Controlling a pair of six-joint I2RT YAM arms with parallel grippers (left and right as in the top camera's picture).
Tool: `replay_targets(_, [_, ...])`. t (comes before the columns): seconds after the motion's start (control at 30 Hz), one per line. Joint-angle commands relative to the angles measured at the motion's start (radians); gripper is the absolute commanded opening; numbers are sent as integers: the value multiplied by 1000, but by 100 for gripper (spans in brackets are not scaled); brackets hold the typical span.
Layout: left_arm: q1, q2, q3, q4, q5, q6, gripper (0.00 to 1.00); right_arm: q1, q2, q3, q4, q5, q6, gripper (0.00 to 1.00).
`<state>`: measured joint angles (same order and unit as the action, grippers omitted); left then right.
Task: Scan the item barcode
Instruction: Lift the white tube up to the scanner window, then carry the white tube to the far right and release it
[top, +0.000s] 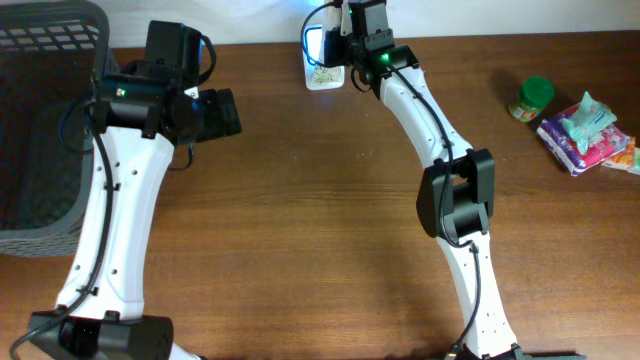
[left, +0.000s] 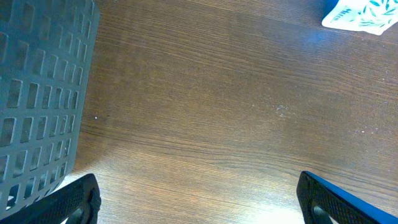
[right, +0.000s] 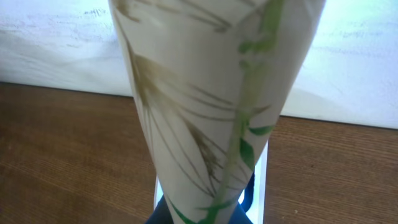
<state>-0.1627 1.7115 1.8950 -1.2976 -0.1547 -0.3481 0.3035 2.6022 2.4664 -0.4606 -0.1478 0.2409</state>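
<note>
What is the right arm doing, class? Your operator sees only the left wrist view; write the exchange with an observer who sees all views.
Observer: The right tool is shut on a white leaf-printed packet.
Operator: Near the scanner?
Observer: Yes, the packet is held at the scanner, which glows blue.
Operator: Anything else waiting?
Observer: A green-lidded jar and a tissue pack lie on the robot's far right.
</note>
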Motion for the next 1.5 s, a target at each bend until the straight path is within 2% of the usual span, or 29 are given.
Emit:
replay_targets(0.0, [-5,2,1,1,-7,5,99,-41,-139,20,-17,35,12,4])
replay_targets(0.23, [-5,2,1,1,-7,5,99,-242,-260,20,-310,108,11,4])
replay_targets(0.3, [-5,2,1,1,-7,5,99,-328,-272,20,-413,142,12,4])
replay_targets(0.47, [-5,2,1,1,-7,5,99,-562,-273,19,-670,378,12,4])
replay_targets(0.6, [-5,1,1,1,-7,5,99,-720,-272,19,-772,388,12,4])
replay_targets(0.87, [-5,2,1,1,-7,5,99,-946,-259,-8,-838,393,83,4])
replay_targets(0.93, [-5,2,1,1,-7,5,99,-977,-245,-49,-846,396,105,4])
replay_targets(1.07, [-5,2,1,1,-7,5,99,-1014,-240,-207,-787,388,266,4])
replay_targets(1.13, [-5,1,1,1,-7,5,99,-1014,-240,-260,-748,389,266,4])
replay_targets(1.17, [-5,2,1,1,-7,5,99,-1014,-240,-267,-739,389,266,8])
replay_targets(1.2, [-5,2,1,1,-7,5,99,-1014,-240,-266,-735,389,265,38])
replay_targets(1.23, [-5,2,1,1,-7,5,99,-1014,-241,-250,-740,388,238,63])
replay_targets(1.27, [-5,2,1,1,-7,5,99,-1014,-245,-242,-744,389,223,69])
replay_targets(1.33, [-5,1,1,1,-7,5,99,-1012,-271,-216,-761,388,201,89])
replay_targets(1.47, [-5,2,1,1,-7,5,99,-1010,-440,-185,-787,334,213,96])
